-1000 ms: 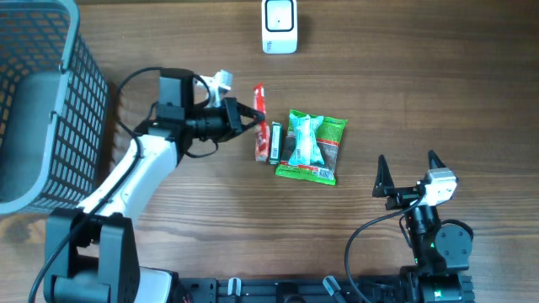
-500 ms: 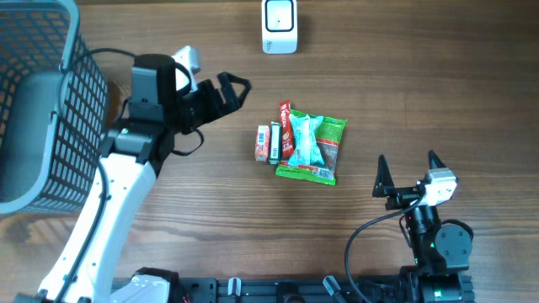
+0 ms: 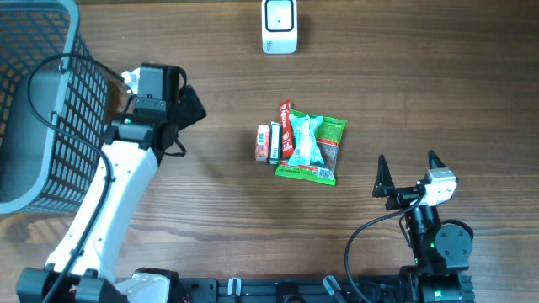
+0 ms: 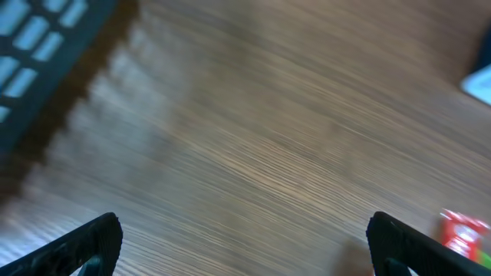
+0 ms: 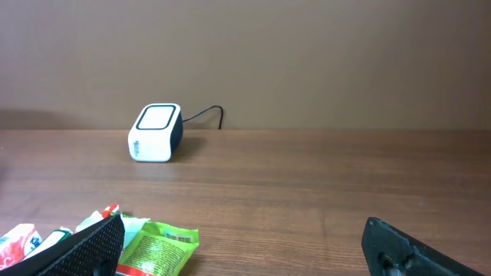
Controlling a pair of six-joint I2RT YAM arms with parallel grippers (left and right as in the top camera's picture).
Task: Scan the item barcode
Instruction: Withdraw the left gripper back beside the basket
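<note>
1. The items to scan lie in a tight cluster on the table (image 3: 421, 84): a green snack packet (image 3: 334, 139) with a pale blue packet (image 3: 307, 139) on top of it, a red stick pack (image 3: 284, 114) against its edge, and a small orange box (image 3: 263, 143) just beyond that. Nothing is lifted, and I cannot tell which one is meant.
2. All of them lie with their long axes pointing roughly toward the barcode scanner (image 3: 279, 25), which stands well apart, past the cluster's far end.
3. The left jaws stand wide open and hold nothing. The cluster lies ahead of them and off to one side, and only the red pack shows at the edge of the left wrist view.
4. The right jaws are also wide open and empty. The cluster sits ahead and to their left, with the scanner farther on.
5. The orange box and red pack are on the left jaws' side and the green packet on the right jaws' side. Neither arm is clearly nearer.
6. A wire basket (image 3: 50, 126) stands behind the left jaws.
</note>
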